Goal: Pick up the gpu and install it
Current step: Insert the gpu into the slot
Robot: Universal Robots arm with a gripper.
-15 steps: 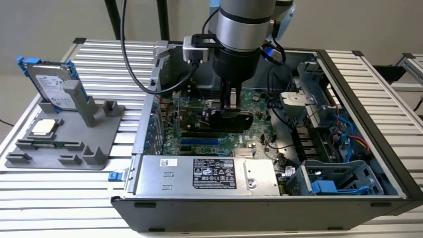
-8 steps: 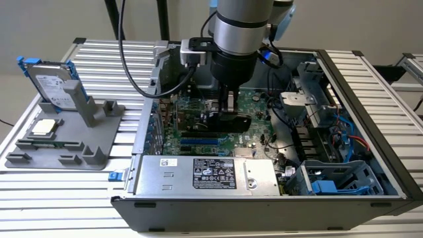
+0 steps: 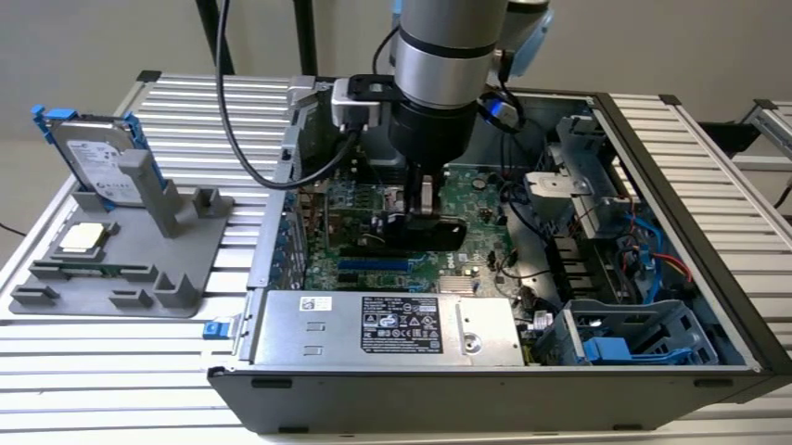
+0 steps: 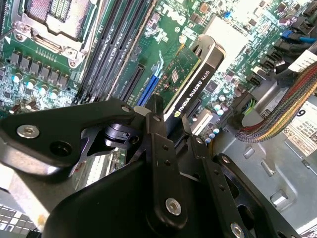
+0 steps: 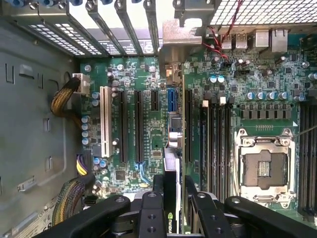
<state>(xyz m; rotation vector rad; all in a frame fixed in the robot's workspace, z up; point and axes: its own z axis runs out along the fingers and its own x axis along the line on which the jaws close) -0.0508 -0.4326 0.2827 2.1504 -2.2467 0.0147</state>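
We are holding the gpu edge-on inside the open computer case, and our gripper is closing on its upper edge with the jaws clamped to either side of the thin card — that grip is keeping the board upright, so its lower connector edge is facing the motherboard. In the exterior view the arm is reaching straight down into the middle of the case, with the card hanging just above the green board. In the first wrist view the card is running in line with the long black expansion slots, just beside the blue slot. We judge it is being carried this way so that it lines up with a slot and with the bracket openings at the case's rear wall; whether the connector is already touching a slot, we cannot tell.

On the exterior view's left, well apart from the case, the grey parts stand is sitting on the slatted table. It is bearing the hard drive upright in its blue frame and the small CPU chip lying flat — both untouched, since neither belongs to this job. The empty CPU socket is lying open beside the memory slots.
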